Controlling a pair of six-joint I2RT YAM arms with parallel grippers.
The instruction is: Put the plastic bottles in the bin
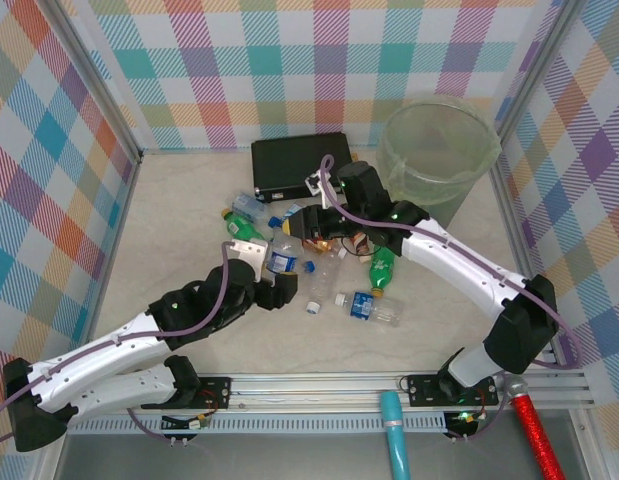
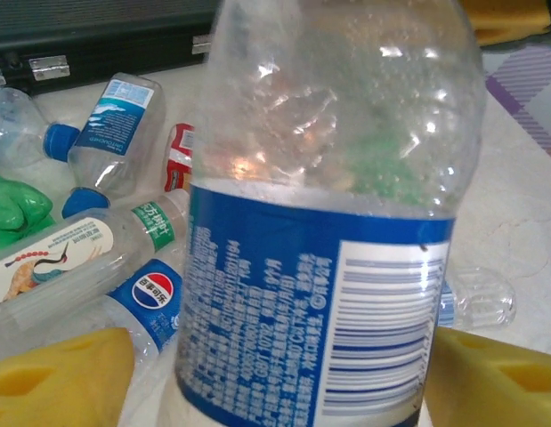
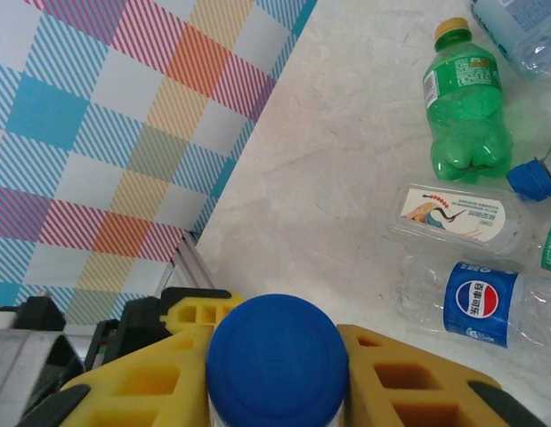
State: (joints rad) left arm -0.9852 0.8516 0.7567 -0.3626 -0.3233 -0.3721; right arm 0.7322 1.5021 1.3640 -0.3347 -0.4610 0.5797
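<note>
The bottles (image 1: 309, 262) lie in a loose scatter on the table (image 1: 189, 230), just in front of the case (image 1: 299, 165) and spreading away from its near edge. Most are clear plastic on their sides, with blue, red or green labels and blue caps. The bin (image 1: 387, 140), pale green and see-through, stands to the right of the case, apart from it.

The left gripper (image 1: 281, 285) sits at the far side of the scatter from the case. In its wrist view a blue-label bottle (image 2: 328, 294) stands between the yellow fingers (image 2: 61, 378). This bottle is clear and beaded with droplets inside, with white print and a barcode on its band. The right finger meets its edge, while a sliver of table shows at the left one. The fingers are opening, not pressing the bottle.

The right gripper (image 1: 311, 222) hangs just in front of the case's near edge. Its yellow fingers are pinched from both sides on a blue-cap bottle (image 3: 277, 356), of which only the round cap is seen. It cannot be told whether this is the blue-label bottle.

A green bottle (image 3: 466, 116) with a yellowish cap lies off the case's left corner. Beside it lie a crane-label bottle (image 3: 453, 218), clear with a pale picture label, and a Pepsi bottle (image 3: 480, 302), clear with a blue band. A second green bottle (image 1: 382, 268) lies further from the case, below its right end.
</note>
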